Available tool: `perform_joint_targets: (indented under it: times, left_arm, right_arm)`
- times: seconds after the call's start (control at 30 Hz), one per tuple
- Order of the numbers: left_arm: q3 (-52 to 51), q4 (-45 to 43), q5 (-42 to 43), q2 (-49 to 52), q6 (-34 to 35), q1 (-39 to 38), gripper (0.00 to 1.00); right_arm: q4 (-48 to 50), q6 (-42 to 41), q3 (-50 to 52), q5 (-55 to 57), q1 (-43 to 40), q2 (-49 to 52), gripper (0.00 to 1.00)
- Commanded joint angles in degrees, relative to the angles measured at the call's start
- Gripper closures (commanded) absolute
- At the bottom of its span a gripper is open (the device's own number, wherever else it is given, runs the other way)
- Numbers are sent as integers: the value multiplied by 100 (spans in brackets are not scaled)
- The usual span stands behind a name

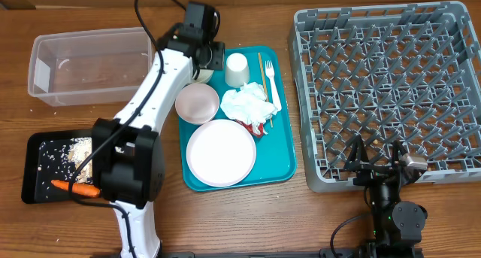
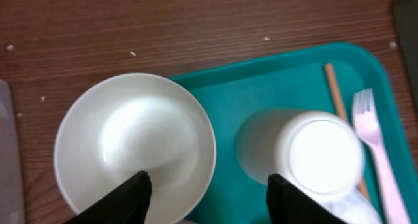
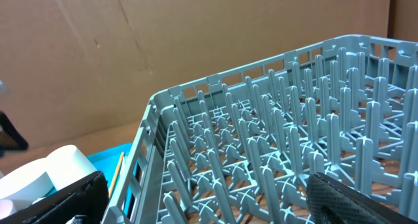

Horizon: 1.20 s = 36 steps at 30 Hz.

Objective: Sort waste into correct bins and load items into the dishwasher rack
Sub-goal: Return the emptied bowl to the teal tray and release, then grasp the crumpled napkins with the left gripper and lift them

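Observation:
My left gripper (image 1: pixel 207 59) (image 2: pixel 209 199) is open above the back left corner of the teal tray. One finger is over a small white bowl (image 2: pixel 134 142), the other beside the upturned white cup (image 1: pixel 236 68) (image 2: pixel 313 155). A second bowl (image 1: pixel 197 102), the round plate (image 1: pixel 221 153), the crumpled napkin (image 1: pixel 245 102) with a red wrapper (image 1: pixel 256 127), the chopstick (image 1: pixel 260 64) (image 2: pixel 334 90) and the fork (image 1: pixel 272 89) (image 2: pixel 373 142) lie on that tray. The carrot (image 1: pixel 77 188) and beige crumbs (image 1: pixel 78 149) are in the black tray (image 1: pixel 34 175). My right gripper (image 1: pixel 379 164) (image 3: pixel 209 208) is open and empty at the grey rack's (image 1: pixel 391 85) (image 3: pixel 274 139) front edge.
The clear tub (image 1: pixel 90 66) stands at the back left with nothing visible in it. The teal tray (image 1: pixel 278 164) sits between the black tray and the rack. The rack holds nothing. A cardboard wall stands behind the table.

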<state>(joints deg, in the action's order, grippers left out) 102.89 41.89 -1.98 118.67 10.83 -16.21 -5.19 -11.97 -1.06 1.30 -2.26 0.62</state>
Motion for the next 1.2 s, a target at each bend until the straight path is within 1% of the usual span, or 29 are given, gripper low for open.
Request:
perform_joint_targets:
  times: [0.0,0.07,0.1,0.13,0.17,0.2,0.23,0.27,0.3,0.33,0.37,0.4,0.43,0.5,0.63,0.67,0.7,0.83,1.07,1.17]
  left_arm:
    - [625,555,931,-649,-238,-37,33]
    - [719,874,1646,-741,-492,-76,28]
    - [721,1073,2024,-756,-649,-127,23]
    - [719,1222,2138,-754,-693,-170,21]
    - [695,1641,2118,-684,-704,-334,18]
    - [695,1808,2098,-647,-702,-413,17]
    - [671,2046,2092,-564,-702,-570,11]
    - [645,2133,2090,-516,-699,-671,2]
    - [597,2179,2085,-463,-697,-804,0]
    - [566,2177,2041,-426,-688,-879,0]
    - [549,2181,1821,-367,-511,-1005,0]
    - [549,2194,1488,-302,-168,-1108,0]
    - [549,2229,1139,-249,319,-1204,0]
    - [546,2304,835,-168,997,-1292,0]
    - [546,2245,776,39,1849,-1349,0]
    - [546,2236,785,216,2140,-1349,0]
    - [546,2240,868,363,2267,-1349,0]
    - [546,2212,1565,844,2308,-1351,0]
    - [546,1930,1552,1071,2306,-1357,1]
    - [546,1928,1554,1134,2306,-1357,9]
  right_arm:
    - [37,37,59,-11,-22,-44,0]
    - [37,37,59,-11,-22,-44,0]
    - [39,37,59,-11,-22,-44,0]
    - [39,37,59,-11,-22,-44,0]
    - [39,37,59,-11,-22,-44,0]
    - [39,37,59,-11,-22,-44,0]
    - [39,37,59,-11,-22,-44,0]
    - [39,37,59,-11,-22,-44,0]
    - [37,37,59,-11,-22,-44,0]
    - [39,37,59,-11,-22,-44,0]
    - [39,37,59,-11,-22,-44,0]
    - [39,37,59,-11,-24,-44,0]
    - [39,37,59,-11,-22,-44,0]
    - [39,37,59,-11,-22,-44,0]
    - [39,37,59,-11,-22,-44,0]
    - [39,37,59,-11,-22,-44,0]
    - [39,37,59,-11,-22,-44,0]
    - [39,37,59,-11,-22,-44,0]
    - [39,37,59,-11,-22,-44,0]
    - [39,37,59,-11,-22,-44,0]
